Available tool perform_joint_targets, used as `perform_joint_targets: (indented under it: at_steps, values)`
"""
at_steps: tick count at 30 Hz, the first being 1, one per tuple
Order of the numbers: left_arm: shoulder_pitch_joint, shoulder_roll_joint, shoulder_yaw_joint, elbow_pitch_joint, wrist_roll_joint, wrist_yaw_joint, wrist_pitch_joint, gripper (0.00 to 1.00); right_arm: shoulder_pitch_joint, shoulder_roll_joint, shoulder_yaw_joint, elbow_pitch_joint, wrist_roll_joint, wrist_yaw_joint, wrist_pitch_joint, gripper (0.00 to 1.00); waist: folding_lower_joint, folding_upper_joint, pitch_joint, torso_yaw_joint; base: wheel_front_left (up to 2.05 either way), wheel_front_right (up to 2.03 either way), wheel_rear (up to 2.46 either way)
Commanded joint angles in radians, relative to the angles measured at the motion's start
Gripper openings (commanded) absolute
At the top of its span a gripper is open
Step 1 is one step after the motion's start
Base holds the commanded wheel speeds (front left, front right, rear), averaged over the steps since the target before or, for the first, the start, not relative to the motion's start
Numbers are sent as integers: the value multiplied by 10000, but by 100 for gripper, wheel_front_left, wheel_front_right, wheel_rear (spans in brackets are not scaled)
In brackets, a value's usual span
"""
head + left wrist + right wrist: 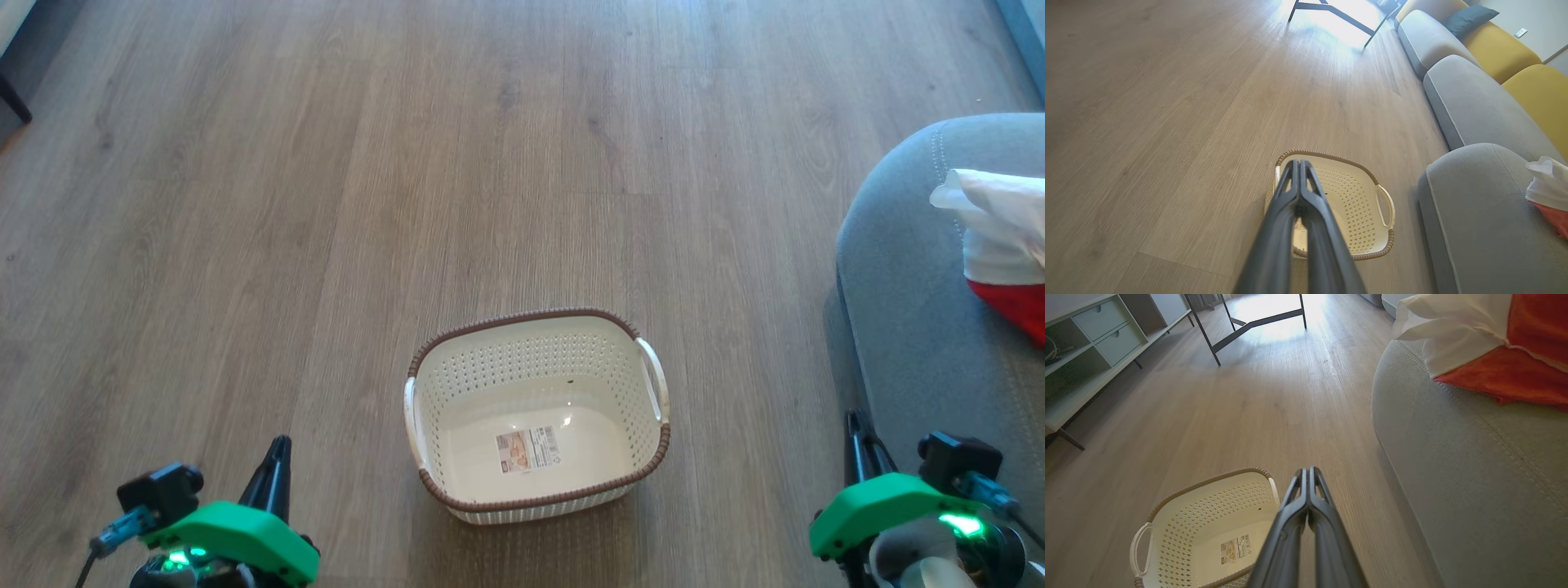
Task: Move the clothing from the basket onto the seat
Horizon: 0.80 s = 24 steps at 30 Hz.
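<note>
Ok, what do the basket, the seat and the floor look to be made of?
The basket looks like cream moulded plastic, slightly glossy, with punched holes and a brown woven-look rim. The seat seems grey upholstery fabric, matte, with a pale stitched seam. The floor is wood-grain planking, possibly laminate; visible board joints, low sheen.

Basket (535,408) top open; seat (914,327) flanks right.

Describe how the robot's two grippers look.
Left gripper and right gripper match: two long dark tapering fingers, a bright green housing, a small black camera block with a blue-grey cable plug, and a glowing green light at the wrist.
</note>
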Motion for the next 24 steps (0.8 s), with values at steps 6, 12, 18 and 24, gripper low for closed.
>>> perform_joint_targets:
  at_steps: [6,12,18,24]
  values:
    - [-551,-64,514,-394,-605,-138,209,0,-448,-46,-90,-411,961,16,199,0,0,0,-10,-54,0,0,0]
    - [-582,-172,736,-446,-1085,-206,382,0,-479,-54,-128,-456,1719,20,367,0,0,0,-20,-105,0,0,0]
    - [-612,-280,959,-497,-1562,-272,555,0,-510,-62,-166,-501,2474,23,535,0,0,0,-30,-155,0,0,0]
    - [-642,-389,1185,-548,-2041,-339,731,0,-541,-70,-205,-546,3232,26,704,0,0,0,-40,-206,0,0,0]
